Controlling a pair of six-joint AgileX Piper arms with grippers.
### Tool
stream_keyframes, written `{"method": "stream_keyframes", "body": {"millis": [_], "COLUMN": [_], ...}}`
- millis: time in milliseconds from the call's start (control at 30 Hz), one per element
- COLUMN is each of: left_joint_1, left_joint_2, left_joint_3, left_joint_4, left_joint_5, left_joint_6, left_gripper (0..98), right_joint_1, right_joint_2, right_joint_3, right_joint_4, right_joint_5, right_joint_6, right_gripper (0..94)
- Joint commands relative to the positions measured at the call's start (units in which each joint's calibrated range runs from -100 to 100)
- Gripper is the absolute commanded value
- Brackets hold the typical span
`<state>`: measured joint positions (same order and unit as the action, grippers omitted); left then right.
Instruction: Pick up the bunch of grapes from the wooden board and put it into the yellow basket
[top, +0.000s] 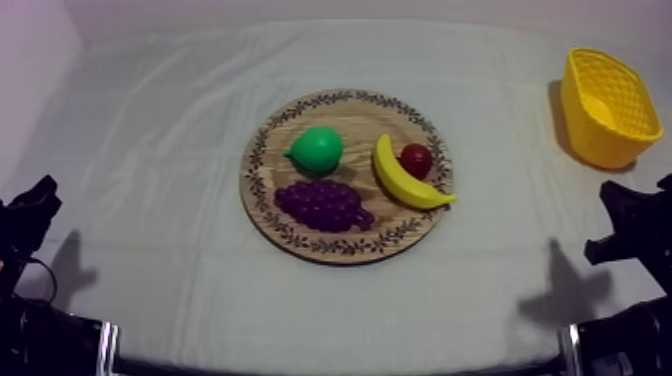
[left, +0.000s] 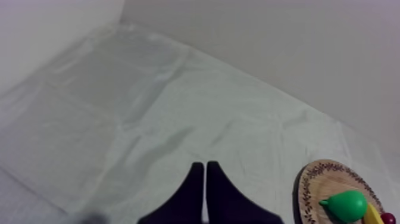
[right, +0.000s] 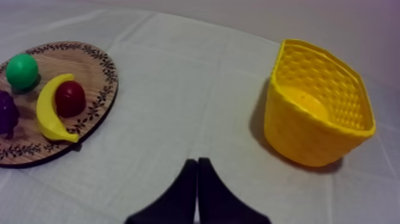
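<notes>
Top view: grapes near board rim; left end effector, right end effector clenched.

Surface: covered edge to edge by a grey-white cloth, creased, with fold lines across it. Rear wall: plain, pale, along the upper edge of the frame. Side wall: same finish, upper left corner. Lighting: soft, even. Soft shadows on the cloth at lower left and lower right.
</notes>
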<state>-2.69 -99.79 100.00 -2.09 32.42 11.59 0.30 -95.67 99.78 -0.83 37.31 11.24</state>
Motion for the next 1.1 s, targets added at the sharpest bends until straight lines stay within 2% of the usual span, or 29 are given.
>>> {"method": "stream_keyframes", "body": {"millis": [0,1067], "left_joint_1": [0.0,0.0], "left_joint_2": [0.0,0.0], "left_joint_3": [0.0,0.0], "left_joint_4": [0.01,0.01], "left_joint_5": [0.0,0.0], "left_joint_6": [0.0,0.0], "left_gripper": [0.1,0.1], "right_joint_1": [0.0,0.0], "right_joint_2": [0.0,0.0], "right_joint_3": [0.0,0.0], "right_joint_4": [0.0,0.0], "right_joint_5": [0.0,0.0], "right_joint_6": [0.0,0.3], "right_gripper": [0.4,0.5]}}
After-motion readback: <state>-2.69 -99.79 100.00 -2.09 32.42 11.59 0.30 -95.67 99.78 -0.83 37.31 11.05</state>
